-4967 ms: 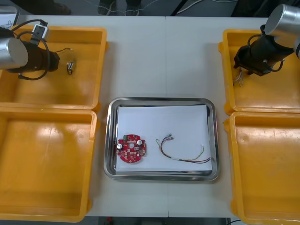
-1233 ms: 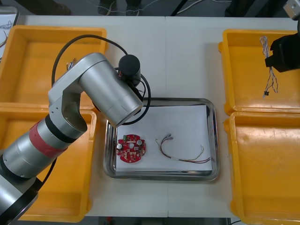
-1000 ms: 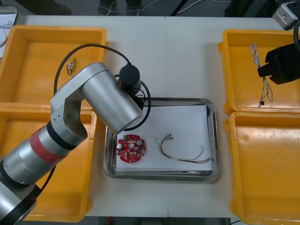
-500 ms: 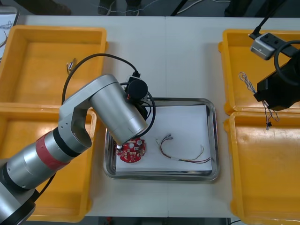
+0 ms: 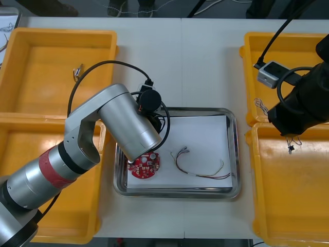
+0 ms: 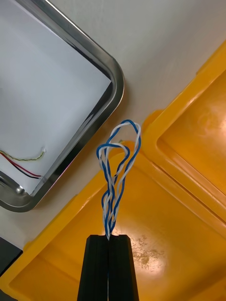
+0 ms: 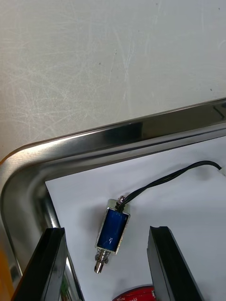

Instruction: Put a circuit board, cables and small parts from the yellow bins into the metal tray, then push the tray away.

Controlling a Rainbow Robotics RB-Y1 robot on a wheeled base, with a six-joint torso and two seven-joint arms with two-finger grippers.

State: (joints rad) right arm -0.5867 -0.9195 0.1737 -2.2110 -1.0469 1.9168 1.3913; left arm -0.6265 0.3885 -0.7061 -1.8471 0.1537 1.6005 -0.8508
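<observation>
My left gripper (image 7: 106, 229) stands open over the far left corner of the metal tray (image 5: 234, 154). A small metal part (image 7: 112, 230) with a blue body and a black lead lies loose on the white lining between its fingers. In the front view the left arm (image 5: 128, 123) covers that corner. A red circuit board (image 5: 145, 165) and a red and yellow cable (image 5: 200, 167) lie in the tray. My right gripper (image 6: 108, 237) is shut on a twisted blue and white cable (image 6: 117, 169), held above the seam of the two right bins, close to the tray's right rim (image 6: 108, 94).
Two yellow bins stand on the left (image 5: 31, 180) and two on the right (image 5: 293, 206). One small metal part (image 5: 77, 72) lies in the far left bin (image 5: 31, 46). Bare table runs beyond the tray's far rim.
My left gripper has opened and let the small metal part drop onto the tray's lining. The right arm has carried the blue and white cable from the far right bin towards the tray.
</observation>
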